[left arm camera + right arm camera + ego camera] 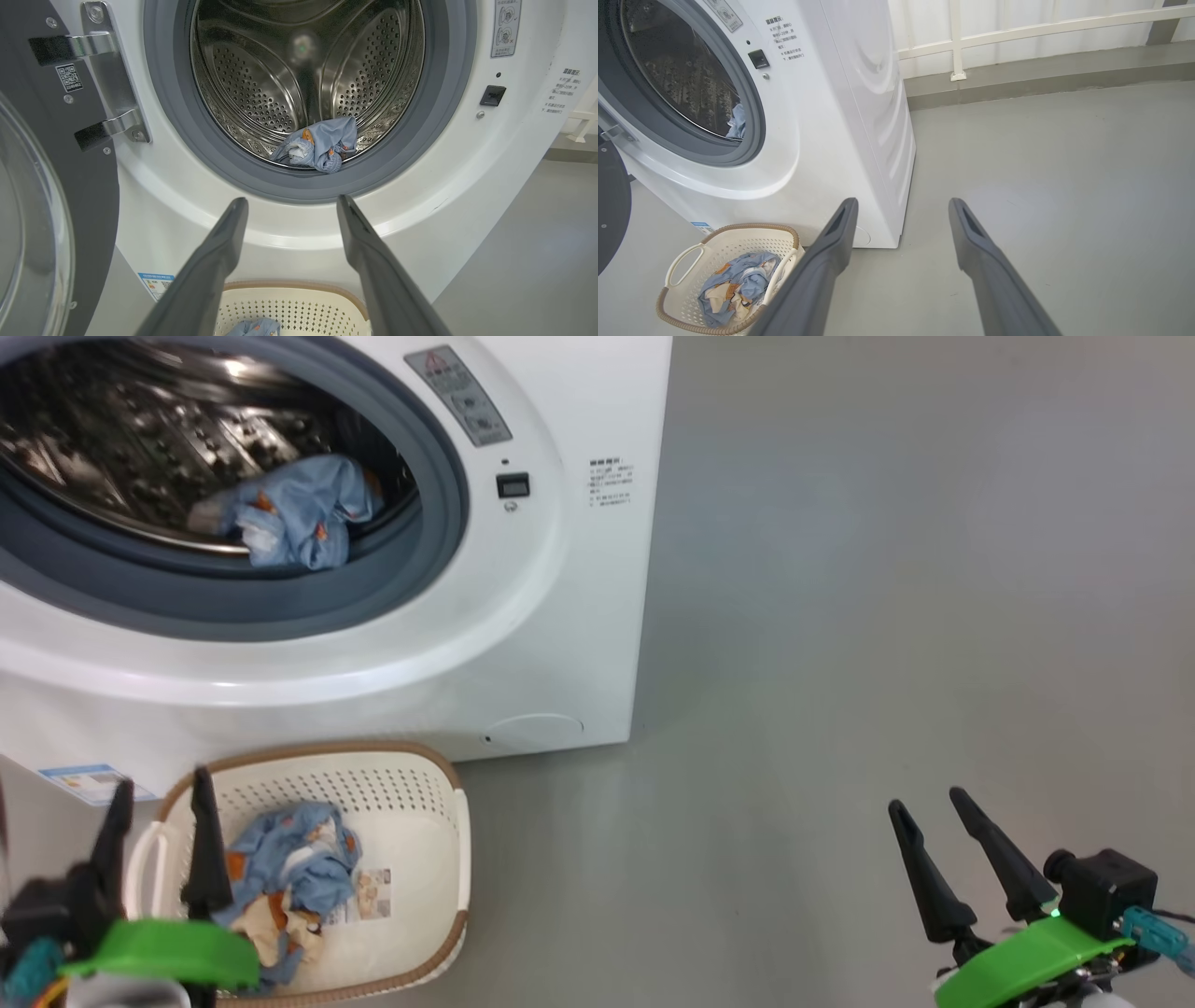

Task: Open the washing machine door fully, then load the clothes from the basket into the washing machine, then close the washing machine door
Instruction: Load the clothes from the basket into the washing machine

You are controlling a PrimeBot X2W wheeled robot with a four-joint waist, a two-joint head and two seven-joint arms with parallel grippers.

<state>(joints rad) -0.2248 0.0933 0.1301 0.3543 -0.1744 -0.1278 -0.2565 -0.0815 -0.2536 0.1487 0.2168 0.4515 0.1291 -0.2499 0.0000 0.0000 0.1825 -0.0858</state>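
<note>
The white washing machine (560,616) stands with its black door (46,186) swung wide to the left on its steel hinge. One light-blue bear-print garment (294,513) lies at the front of the steel drum (303,70), against the grey gasket. More blue and cream clothes (285,887) lie bunched in the cream basket (420,803) on the floor below the opening. My left gripper (159,784) hovers open above the basket's left side, holding nothing. My right gripper (929,798) stands open over bare floor, far right of the machine.
Grey floor (887,569) stretches to the right of the machine. A white railing (1017,32) and a low kerb run along the far wall. A blue energy sticker (89,782) sits low on the machine's front.
</note>
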